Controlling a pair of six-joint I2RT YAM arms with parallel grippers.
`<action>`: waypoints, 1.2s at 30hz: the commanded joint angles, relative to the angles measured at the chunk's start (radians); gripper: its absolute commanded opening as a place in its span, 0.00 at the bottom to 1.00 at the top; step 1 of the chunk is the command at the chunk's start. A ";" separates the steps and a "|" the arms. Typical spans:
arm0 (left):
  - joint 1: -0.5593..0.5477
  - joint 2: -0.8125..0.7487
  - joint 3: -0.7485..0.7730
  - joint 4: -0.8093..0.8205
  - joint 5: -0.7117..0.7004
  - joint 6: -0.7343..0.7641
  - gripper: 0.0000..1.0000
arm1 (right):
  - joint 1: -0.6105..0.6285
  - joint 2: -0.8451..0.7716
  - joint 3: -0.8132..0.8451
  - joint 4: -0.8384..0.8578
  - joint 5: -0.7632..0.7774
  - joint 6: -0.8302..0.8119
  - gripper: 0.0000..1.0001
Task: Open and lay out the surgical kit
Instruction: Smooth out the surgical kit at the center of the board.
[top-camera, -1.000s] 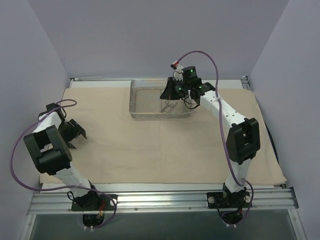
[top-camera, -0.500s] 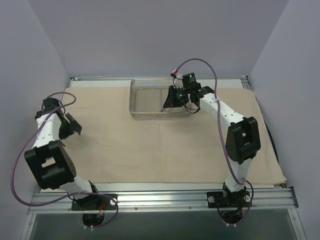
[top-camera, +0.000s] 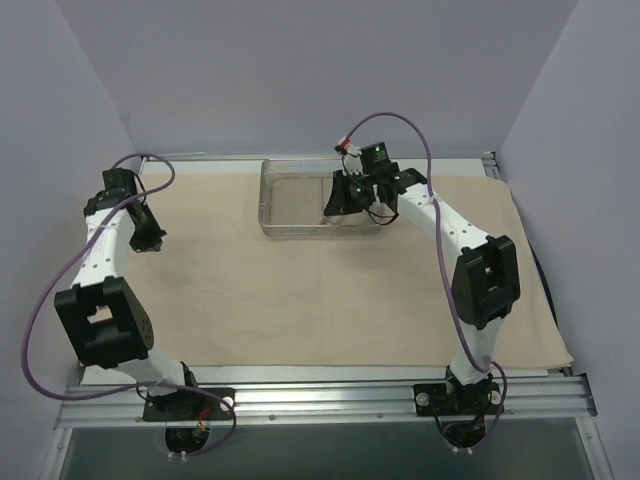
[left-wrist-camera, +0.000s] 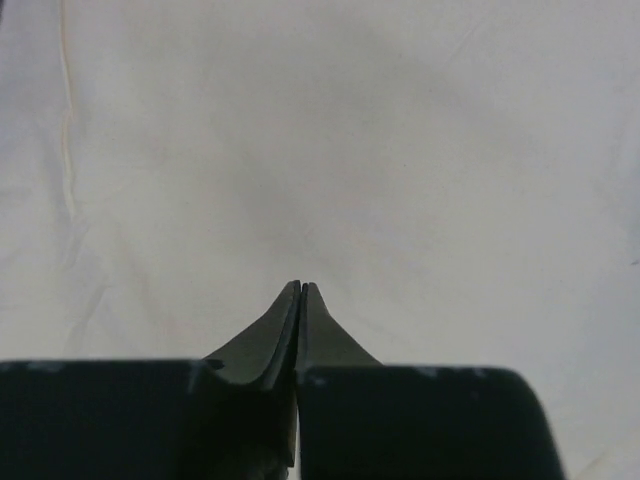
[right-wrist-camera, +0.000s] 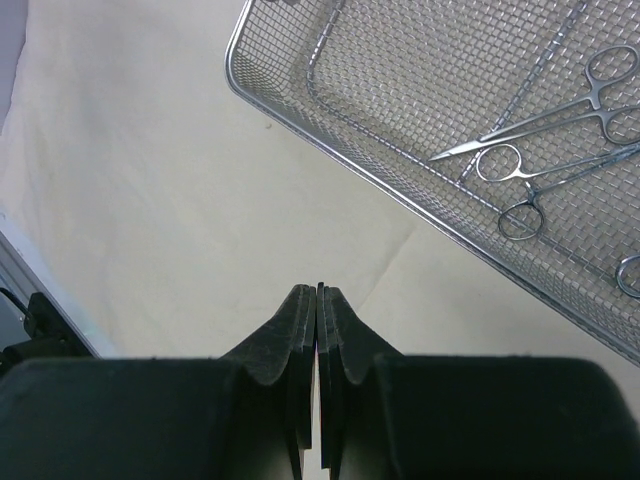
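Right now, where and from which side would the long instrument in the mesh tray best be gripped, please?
Probably its slim shank, between rings and tip, from straight above, right pincer across it: the instrument lies flat on the mesh and the tray has raised walls.

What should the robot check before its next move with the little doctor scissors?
1. Cloth wrap spread flat: ok.
2. Wire-mesh tray uncovered and resting on the cloth: ok.
3. Ring-handled instruments laid out on the cloth: not ok, they lie in the tray.
4. Right pincer open for grabbing: not ok, it is shut and empty, beside the tray.
5. Left pincer out of the way: ok, shut and empty over bare cloth on the left.
6. Number of instruments: cannot tell, the picture edge cuts some off.
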 joint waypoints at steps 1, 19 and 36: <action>0.001 0.164 0.087 -0.067 -0.012 0.024 0.02 | 0.018 -0.009 0.047 -0.041 -0.005 -0.030 0.00; 0.123 0.478 0.043 -0.106 -0.338 -0.019 0.02 | 0.078 0.064 0.010 -0.061 -0.024 -0.033 0.00; 0.091 0.332 0.056 -0.134 -0.266 -0.032 0.02 | 0.193 0.137 -0.226 0.022 -0.112 -0.030 0.00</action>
